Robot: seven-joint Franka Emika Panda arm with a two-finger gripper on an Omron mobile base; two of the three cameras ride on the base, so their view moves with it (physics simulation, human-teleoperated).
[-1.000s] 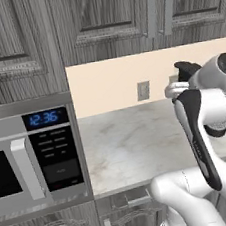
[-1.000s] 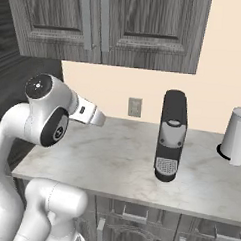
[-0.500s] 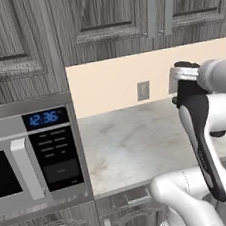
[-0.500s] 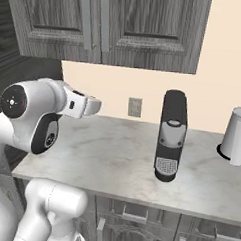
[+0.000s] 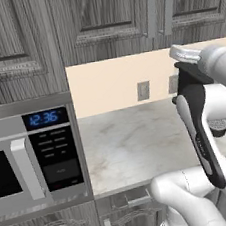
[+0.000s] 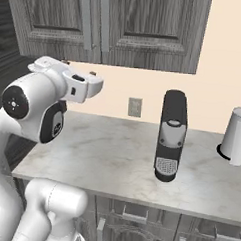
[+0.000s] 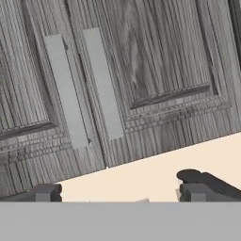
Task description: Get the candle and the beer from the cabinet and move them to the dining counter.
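Note:
The cabinet [image 7: 155, 61] faces my gripper [image 7: 122, 193] with both raised-panel doors shut. Two silver bar handles [image 7: 103, 84] run side by side where the doors meet. My gripper is open, its fingertips [image 7: 47, 193] wide apart with nothing between them, pointing up at the lower edge of the doors. In the right base view the gripper [image 6: 79, 68] hangs just below the cabinet [image 6: 147, 29], above the left part of the wall counter [image 6: 115, 162]. The left base view has the same cabinet [image 5: 107, 15] at the top. The candle and the beer are hidden. The dining counter is out of view.
A microwave [image 5: 34, 150] stands at the left end of the wall counter [image 5: 134, 142]. A black coffee machine [image 6: 171, 135] stands in the middle and a white paper-towel roll [image 6: 237, 136] at the right. A wall outlet [image 6: 135, 107] sits on the beige backsplash.
The hand has risen and tipped up toward the cabinet doors, and the elbow has swung left. The fingers stay wide apart. The base has not moved.

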